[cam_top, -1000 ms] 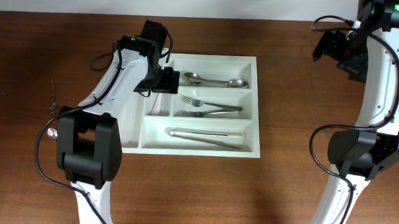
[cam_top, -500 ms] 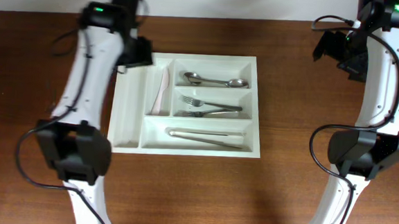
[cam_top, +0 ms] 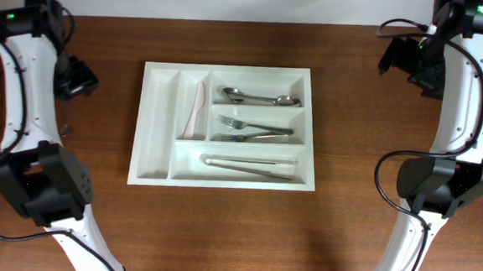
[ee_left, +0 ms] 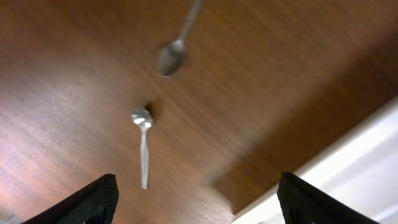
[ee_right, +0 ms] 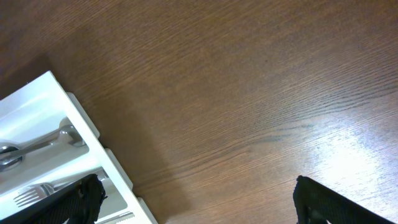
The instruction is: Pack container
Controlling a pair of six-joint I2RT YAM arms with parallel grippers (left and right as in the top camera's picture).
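The white cutlery tray point(cam_top: 155, 130) lies mid-table. It holds a pale knife point(cam_top: 196, 112) in a narrow slot, spoons point(cam_top: 261, 97), forks point(cam_top: 254, 130) and a long utensil point(cam_top: 248, 164) in the wide slots. My left gripper point(cam_top: 77, 81) is open and empty, left of the tray. In the left wrist view point(ee_left: 199, 214) it hangs over bare wood with a small spoon point(ee_left: 143, 146) and a second spoon point(ee_left: 176, 51) below it. My right gripper point(cam_top: 410, 63) is open and empty, far right of the tray; it also shows in the right wrist view point(ee_right: 205, 208).
The tray's edge point(ee_left: 354, 162) shows at the right of the left wrist view. The tray's corner point(ee_right: 43, 99) with a spoon and a fork shows at the left of the right wrist view. Both arm bases stand at the table's front.
My left gripper has left the tray's narrow slot, with the pale knife lying there, and has swung up and far to the left. The right arm has not moved.
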